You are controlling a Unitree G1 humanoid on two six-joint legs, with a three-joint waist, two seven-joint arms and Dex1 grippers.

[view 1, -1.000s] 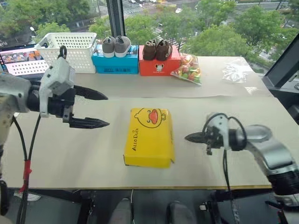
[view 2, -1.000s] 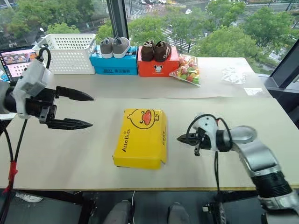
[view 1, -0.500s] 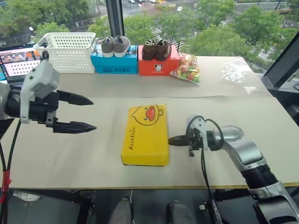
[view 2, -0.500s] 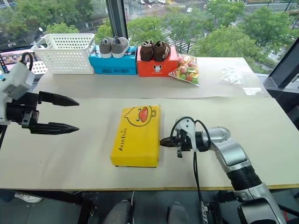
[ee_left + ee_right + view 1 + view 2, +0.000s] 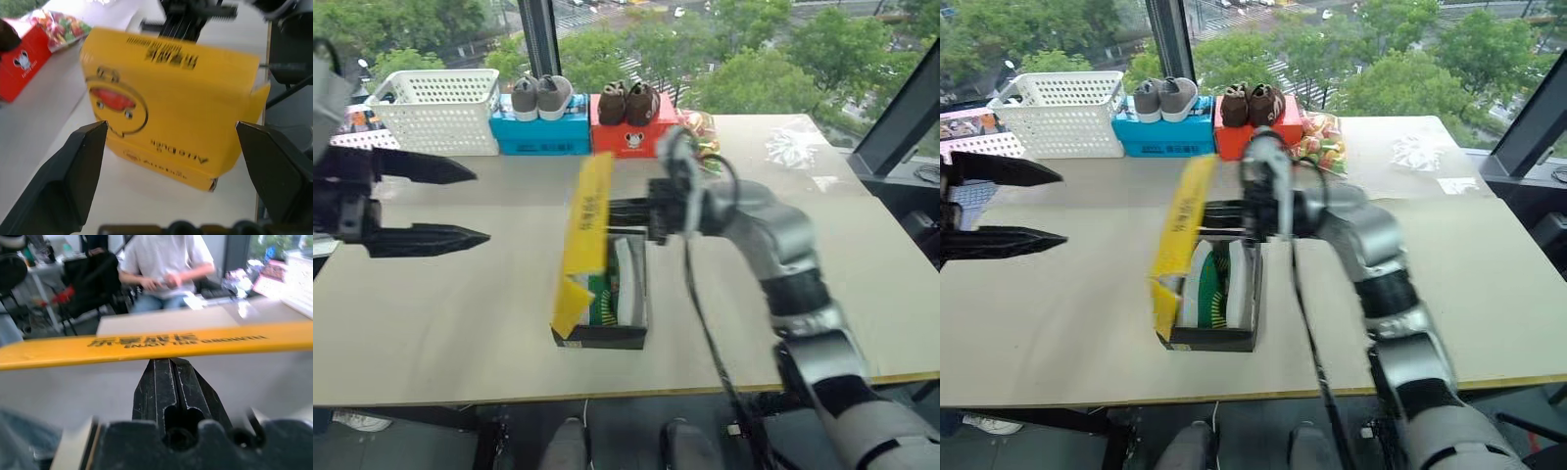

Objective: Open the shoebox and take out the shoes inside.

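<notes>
**Lid raised, shoes exposed**

Since a second ago, lid up on edge; right gripper (image 5: 1206, 217) swung across, fingers closed together, tips against its underside. Left gripper (image 5: 478, 204) spread wide, holding nothing, at 9 o'clock of the shoebox (image 5: 597, 279), well apart. I judge opening nearly done; next I need the lid pushed fully over, then a reach for the shoes (image 5: 1206, 289) inside. Surface: pale table (image 5: 460, 313); white basket (image 5: 435, 110) at 11 o'clock. Room: window, trees beyond.

The shoebox (image 5: 171, 107) lid carries the brand "Allo Duck" in dark letters below a cartoon duck face, seen upside down in the left wrist view. Its yellow edge bears a line of blurred characters over the words "ENJOY THE GROWTH", barely legible.
</notes>
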